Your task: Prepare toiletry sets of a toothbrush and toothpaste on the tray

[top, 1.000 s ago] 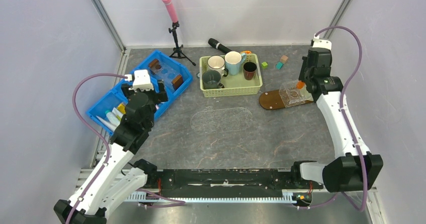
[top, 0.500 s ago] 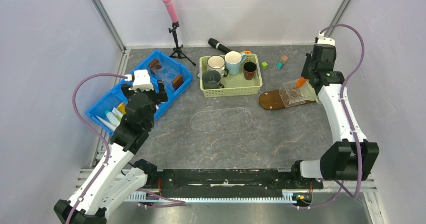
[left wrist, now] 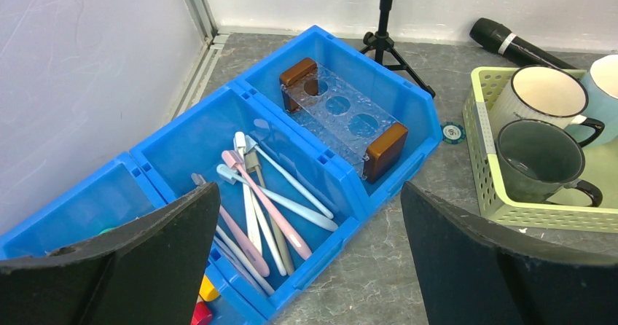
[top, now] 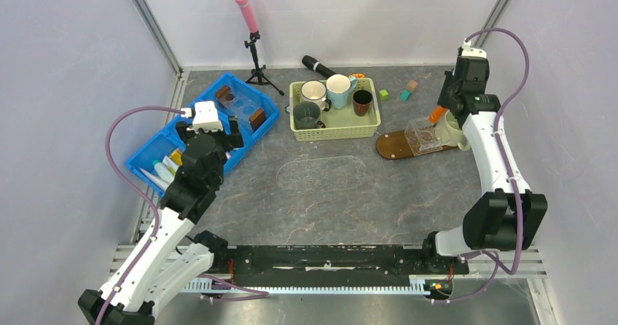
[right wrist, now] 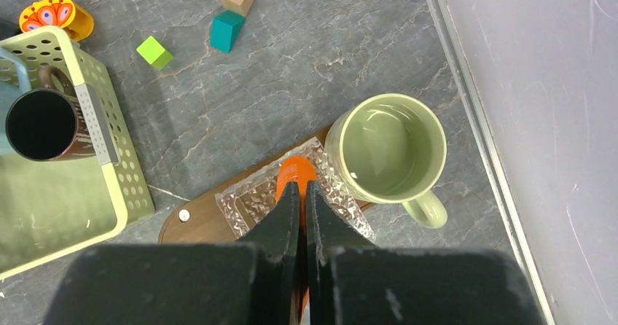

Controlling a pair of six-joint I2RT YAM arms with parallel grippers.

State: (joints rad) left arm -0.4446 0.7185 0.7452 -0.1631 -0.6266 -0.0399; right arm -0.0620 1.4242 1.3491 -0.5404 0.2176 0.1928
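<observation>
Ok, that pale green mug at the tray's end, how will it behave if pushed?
The mug looks glazed, so probably slippery and fairly heavy. Upright and squat, it likely slides rather than tips. A push on its handle may spin it.

Top view overlooks the whole table [top: 321,208]; both close wrist views look down, sharing the green basket [left wrist: 487,179].

Matt wooden tray [right wrist: 200,230], seemingly glazed mug [right wrist: 386,150]
</observation>
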